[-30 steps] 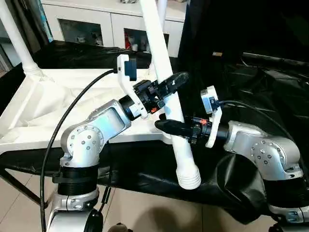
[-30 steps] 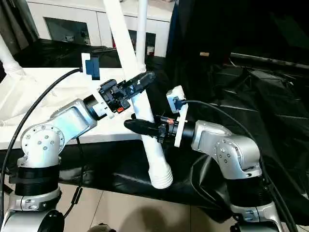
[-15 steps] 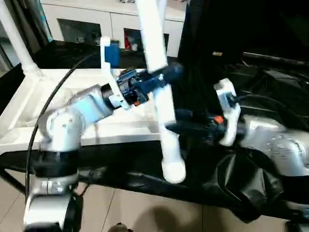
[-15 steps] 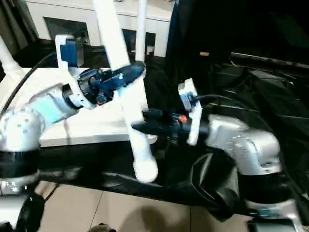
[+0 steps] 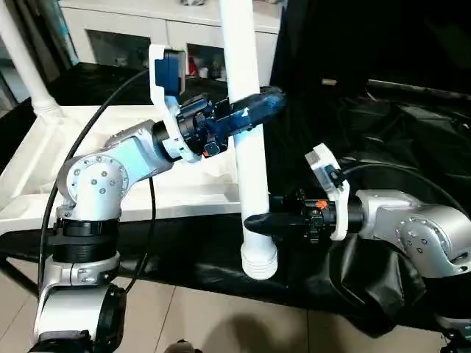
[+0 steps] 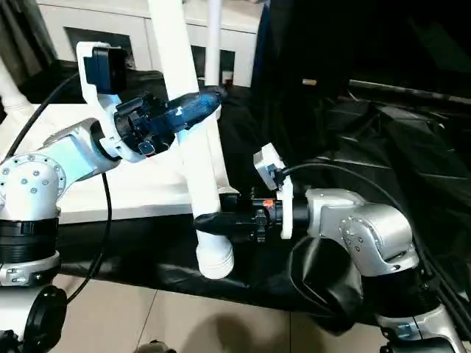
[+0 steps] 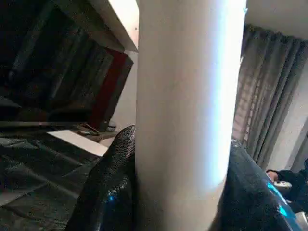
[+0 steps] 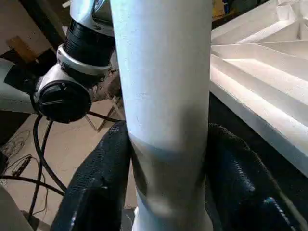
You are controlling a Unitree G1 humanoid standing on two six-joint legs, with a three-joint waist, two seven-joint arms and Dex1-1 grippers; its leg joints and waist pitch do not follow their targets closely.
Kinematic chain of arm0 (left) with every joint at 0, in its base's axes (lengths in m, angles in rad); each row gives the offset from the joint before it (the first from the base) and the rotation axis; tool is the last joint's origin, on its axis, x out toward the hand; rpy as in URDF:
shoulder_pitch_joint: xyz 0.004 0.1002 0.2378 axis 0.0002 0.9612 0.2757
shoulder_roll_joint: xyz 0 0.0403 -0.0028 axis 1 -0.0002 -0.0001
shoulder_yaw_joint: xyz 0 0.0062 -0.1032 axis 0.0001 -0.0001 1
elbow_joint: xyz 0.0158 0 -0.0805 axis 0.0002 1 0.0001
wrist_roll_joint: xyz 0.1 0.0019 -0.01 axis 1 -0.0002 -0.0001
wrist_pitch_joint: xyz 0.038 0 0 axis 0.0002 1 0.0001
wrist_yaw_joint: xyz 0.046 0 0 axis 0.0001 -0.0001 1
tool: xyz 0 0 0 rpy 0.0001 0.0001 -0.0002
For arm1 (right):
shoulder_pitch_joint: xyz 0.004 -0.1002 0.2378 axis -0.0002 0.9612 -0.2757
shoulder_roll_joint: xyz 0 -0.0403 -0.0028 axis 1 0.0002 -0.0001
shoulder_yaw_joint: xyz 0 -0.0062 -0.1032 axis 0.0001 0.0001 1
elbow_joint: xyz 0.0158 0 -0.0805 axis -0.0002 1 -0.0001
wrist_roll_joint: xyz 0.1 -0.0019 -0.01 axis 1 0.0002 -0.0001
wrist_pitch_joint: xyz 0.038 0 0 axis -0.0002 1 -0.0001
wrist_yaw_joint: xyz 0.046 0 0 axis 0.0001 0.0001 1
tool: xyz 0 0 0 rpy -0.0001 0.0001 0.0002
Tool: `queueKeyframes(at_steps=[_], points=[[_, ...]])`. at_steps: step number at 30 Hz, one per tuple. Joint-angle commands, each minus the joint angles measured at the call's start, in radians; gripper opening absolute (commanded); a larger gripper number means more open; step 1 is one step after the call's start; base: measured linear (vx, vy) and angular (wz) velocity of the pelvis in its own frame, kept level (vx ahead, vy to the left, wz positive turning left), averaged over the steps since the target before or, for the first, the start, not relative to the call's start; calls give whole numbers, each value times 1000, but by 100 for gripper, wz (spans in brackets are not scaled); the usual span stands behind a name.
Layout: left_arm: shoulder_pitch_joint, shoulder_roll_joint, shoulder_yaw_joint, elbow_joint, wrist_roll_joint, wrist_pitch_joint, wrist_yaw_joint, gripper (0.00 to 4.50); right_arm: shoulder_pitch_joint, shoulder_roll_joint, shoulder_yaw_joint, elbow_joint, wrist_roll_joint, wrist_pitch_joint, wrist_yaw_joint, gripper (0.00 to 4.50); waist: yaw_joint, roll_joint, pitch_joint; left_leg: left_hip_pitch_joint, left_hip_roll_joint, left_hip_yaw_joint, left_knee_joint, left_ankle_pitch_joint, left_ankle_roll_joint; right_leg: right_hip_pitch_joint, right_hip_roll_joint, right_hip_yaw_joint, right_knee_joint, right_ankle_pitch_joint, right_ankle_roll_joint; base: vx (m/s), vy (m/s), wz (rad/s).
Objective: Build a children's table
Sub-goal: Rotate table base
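Note:
The children's table lies as parts. Its white tabletop (image 5: 44,176) rests upside down at the left, ribbed underside (image 8: 260,72) up, with one leg (image 5: 26,62) standing in the far left corner socket. Another long white leg (image 5: 246,81) hangs almost upright just off the tabletop's near right corner, ridged end down. My left gripper (image 5: 249,118) is shut on its middle, black fingers (image 7: 108,192) pressed against both sides of the tube (image 7: 185,106). My right gripper (image 5: 259,220) is shut on the same leg (image 8: 163,86) just above the ridged end, its fingers (image 8: 96,192) hugging both sides.
A white cabinet with glass doors (image 5: 125,37) stands behind the tabletop. Crumpled black cloth (image 5: 397,132) covers the surface to the right and hangs over the front edge. Tiled floor (image 5: 221,323) lies below the leg's lower end. A thinner white leg (image 6: 213,37) rises behind.
The held leg has swung from a lean to nearly upright. My right gripper has moved down the leg toward its ridged end. My left forearm has risen and turned.

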Motion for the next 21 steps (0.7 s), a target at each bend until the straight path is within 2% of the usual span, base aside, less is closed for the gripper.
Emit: queueKeyframes(at_steps=[1, 5, 8, 12, 14, 16, 17, 18, 21], points=[[-36, -13, 23, -23, -46, 0, -26, 172, 0, -5, 8, 37, -50, -4, -26, 201, 2, 5, -73, 22, 84, -35, -88, -180, -58, 46, -93, 72, -64, -175, -198, 0, 0, 0], [-36, -18, 31, -15, -49, -7, -9, 172, 0, 32, 5, 49, -61, -34, -57, 192, 1, 5, -74, 22, 84, -35, -87, -174, -58, 46, -93, 72, -62, -156, -205, 0, 0, 0], [-35, -20, 35, -12, -51, -11, -8, 172, 3, 57, -3, 52, -63, -50, -87, 189, -1, 10, -74, 22, 84, -36, -88, -179, -62, 45, -93, 72, -60, -154, -209, 0, 0, 0], [-32, -22, 34, -14, -45, -15, -8, 172, 5, 78, -17, 51, -60, -58, -111, 186, 0, 8, -73, 24, 85, -35, -90, -191, -67, 45, -93, 73, -62, -160, -204, 0, 0, 0], [-33, -29, 30, -7, -12, -37, 12, 172, 6, 92, -27, 53, -66, -71, -132, 186, -1, 9, -73, 23, 84, -35, -91, -200, -71, 45, -93, 72, -63, -170, -201, 0, 0, 0], [-44, -40, 26, 29, 57, -83, 79, 172, 4, 117, -45, 62, -81, -92, -175, 186, -1, 9, -71, 25, 84, -35, -91, -207, -74, 43, -93, 74, -68, -182, -192, 0, 0, 0], [-46, -41, 26, 34, 66, -88, 88, 207, 3, 121, -47, 64, -84, -95, -182, 186, 0, 13, -73, 25, 84, -36, -91, -207, -76, 44, -95, 73, -68, -185, -189, 0, 0, 0], [-53, -49, 19, 56, 126, -135, 137, 242, 0, 144, -63, 72, -99, -112, -226, 186, -1, 10, -73, 22, 85, -37, -93, -211, -81, 45, -96, 73, -68, -189, -185, 0, 0, 0], [-53, -51, 2, 65, 191, -181, 187, 242, -3, 164, -74, 77, -110, -125, -266, 186, -1, 11, -73, 24, 85, -40, -94, -208, -93, 44, -95, 73, -68, -189, -165, 0, 0, 0]])
